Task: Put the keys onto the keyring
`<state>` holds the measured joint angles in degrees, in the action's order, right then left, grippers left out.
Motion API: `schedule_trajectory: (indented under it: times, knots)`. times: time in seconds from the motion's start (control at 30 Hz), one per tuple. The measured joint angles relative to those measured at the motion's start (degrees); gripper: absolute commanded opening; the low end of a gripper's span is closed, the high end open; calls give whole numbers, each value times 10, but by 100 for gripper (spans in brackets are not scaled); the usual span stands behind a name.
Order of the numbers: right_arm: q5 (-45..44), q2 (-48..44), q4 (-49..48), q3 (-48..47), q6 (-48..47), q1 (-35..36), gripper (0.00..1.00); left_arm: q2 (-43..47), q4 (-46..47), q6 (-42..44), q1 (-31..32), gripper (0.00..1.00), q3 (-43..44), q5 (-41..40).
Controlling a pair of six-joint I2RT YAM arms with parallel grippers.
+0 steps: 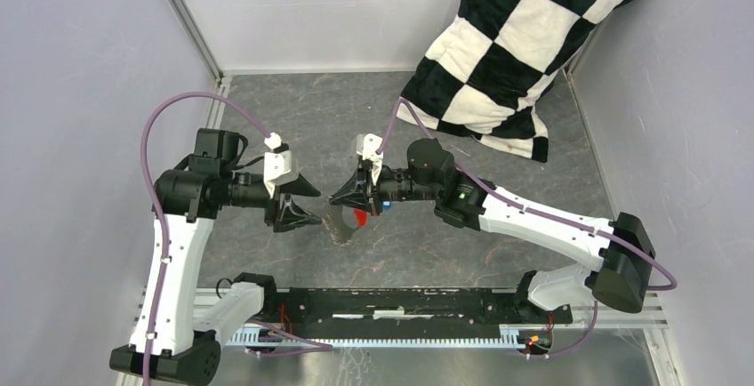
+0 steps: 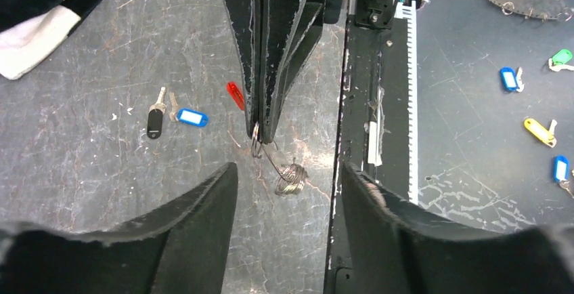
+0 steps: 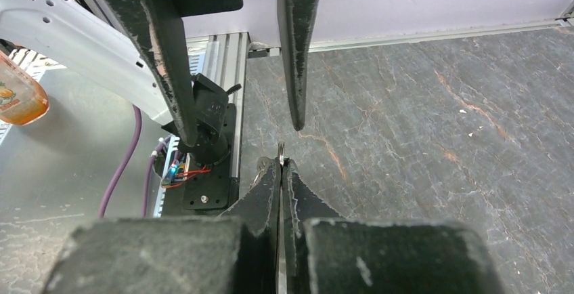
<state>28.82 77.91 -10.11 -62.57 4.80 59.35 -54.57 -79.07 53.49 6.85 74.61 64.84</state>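
Observation:
My right gripper (image 1: 340,197) is shut on the keyring's thin metal loop (image 2: 256,147), which sticks out of its tips (image 3: 279,150). A wire runs from the loop down to a small coil of rings (image 2: 291,179). The red tag (image 2: 235,95) shows beside the right fingers, and also in the top view (image 1: 359,218). The black-headed key (image 2: 155,119) and the blue-headed key (image 2: 191,117) lie together on the table, apart from both grippers. My left gripper (image 2: 288,172) is open and empty, facing the right gripper's tips a short way off (image 1: 307,204).
A black-and-white checkered pillow (image 1: 516,48) lies at the back right. The black base rail (image 2: 365,104) runs along the table's near edge. Several coloured key tags (image 2: 509,78) lie on a lower surface beyond it. An orange bottle (image 3: 17,91) shows at the left.

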Motion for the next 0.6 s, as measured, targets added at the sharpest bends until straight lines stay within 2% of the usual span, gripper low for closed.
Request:
schedule_trajectory:
  times: [0.07,0.4,0.6]
  knots:
    - [0,0,0,0,0,0,0,0,0,2,0,49,0,3]
    - [12,0,1,-11,-1,2,0,-43,1,4,13,48,0,12]
    - [21,0,6,-16,-2,4,0,-44,1,4,16,34,0,14]
